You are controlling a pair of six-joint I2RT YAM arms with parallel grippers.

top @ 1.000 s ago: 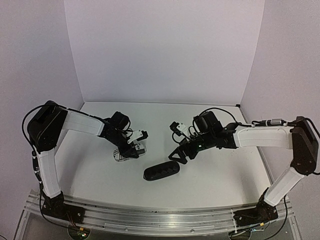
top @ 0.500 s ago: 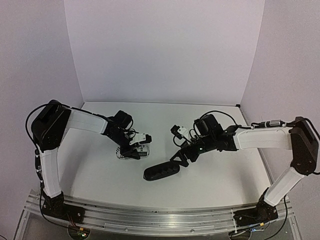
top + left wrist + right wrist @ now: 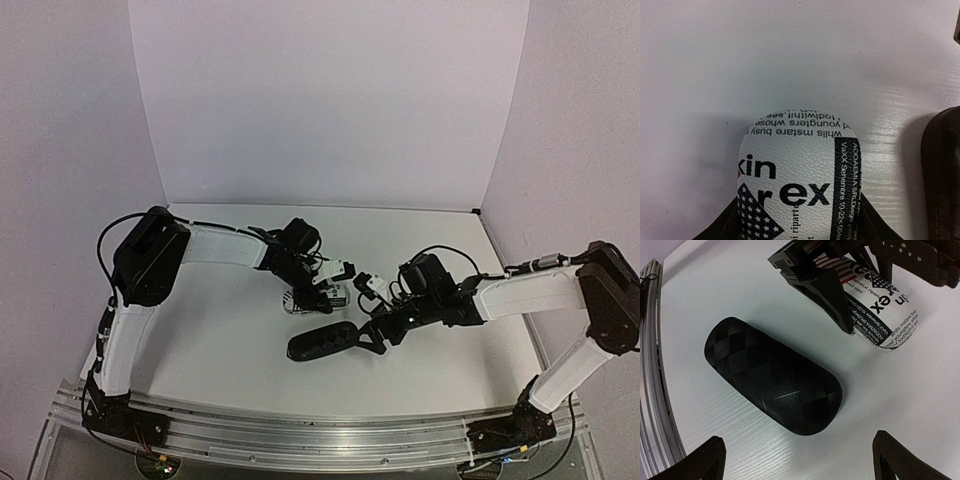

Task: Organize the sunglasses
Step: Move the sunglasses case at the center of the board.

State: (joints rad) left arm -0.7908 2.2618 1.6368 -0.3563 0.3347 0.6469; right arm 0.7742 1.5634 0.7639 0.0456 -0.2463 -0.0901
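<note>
As right wrist shows, left gripper [image 3: 880,295] pinches printed case [image 3: 890,320] | right gripper [image 3: 801,455] spread by black case [image 3: 772,375]

Black diamond-textured case [image 3: 772,375], white newsprint-patterned case [image 3: 795,185]

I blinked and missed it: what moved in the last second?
The left gripper, clamped on the printed case, carried it rightward, beside the black case. The right gripper, open, shifted closer to that case's right end. The black case stayed put.
</note>
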